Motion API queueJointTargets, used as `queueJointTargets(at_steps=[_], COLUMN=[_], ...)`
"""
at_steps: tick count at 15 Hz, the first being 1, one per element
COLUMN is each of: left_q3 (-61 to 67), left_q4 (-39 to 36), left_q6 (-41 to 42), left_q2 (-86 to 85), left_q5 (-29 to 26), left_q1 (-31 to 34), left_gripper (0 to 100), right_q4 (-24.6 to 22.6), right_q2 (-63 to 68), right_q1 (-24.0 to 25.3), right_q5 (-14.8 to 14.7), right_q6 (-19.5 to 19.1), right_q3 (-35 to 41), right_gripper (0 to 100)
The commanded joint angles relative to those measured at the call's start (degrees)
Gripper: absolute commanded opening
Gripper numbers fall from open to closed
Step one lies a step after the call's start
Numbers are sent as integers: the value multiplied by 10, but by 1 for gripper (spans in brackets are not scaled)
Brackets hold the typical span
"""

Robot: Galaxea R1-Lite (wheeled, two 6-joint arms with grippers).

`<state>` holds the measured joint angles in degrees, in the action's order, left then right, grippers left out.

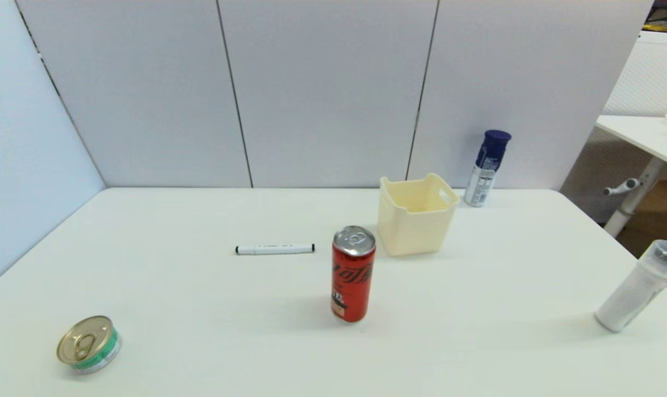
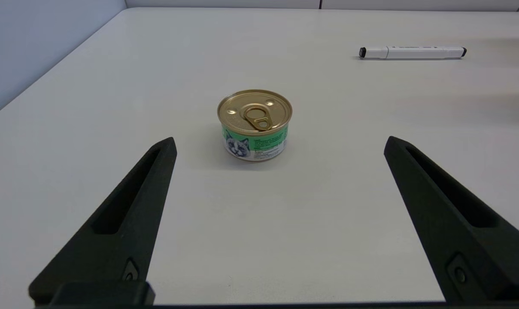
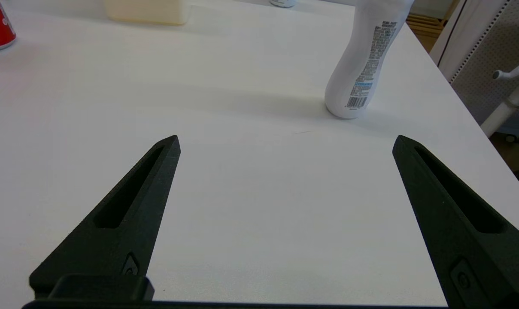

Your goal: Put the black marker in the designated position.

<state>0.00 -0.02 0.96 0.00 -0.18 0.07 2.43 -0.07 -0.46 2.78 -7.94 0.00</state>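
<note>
Black left gripper (image 2: 280, 143) fingers spread wide, holding nothing, low over the table (image 1: 201, 342) facing the small tin (image 2: 255, 124). Right gripper (image 3: 286, 141) likewise wide and empty. Black marker (image 1: 275, 249) lies flat mid-table, left of the red can (image 1: 353, 274).

White marker (image 1: 275, 249) with black caps, red can (image 1: 353, 274), cream basket (image 1: 417, 214), green-banded gold-lidded tin (image 1: 89, 344)

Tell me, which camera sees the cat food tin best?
The left wrist view: the cat food tin sits in the middle, label readable. The head view shows it small, near the corner. The right wrist view misses it.
</note>
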Motion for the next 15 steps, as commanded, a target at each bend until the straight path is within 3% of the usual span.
queueJointTargets(at_steps=[1, 15], left_q3=[0, 0], left_q4=[-1, 0], left_q6=[0, 0], left_q2=[1, 1], left_q5=[0, 0], left_q1=[0, 0], left_gripper=[100, 100], right_q4=[0, 0], right_q2=[1, 1], right_q1=[-1, 0], right_q5=[0, 0], right_q6=[-1, -1], right_q3=[0, 0], right_gripper=[100, 100])
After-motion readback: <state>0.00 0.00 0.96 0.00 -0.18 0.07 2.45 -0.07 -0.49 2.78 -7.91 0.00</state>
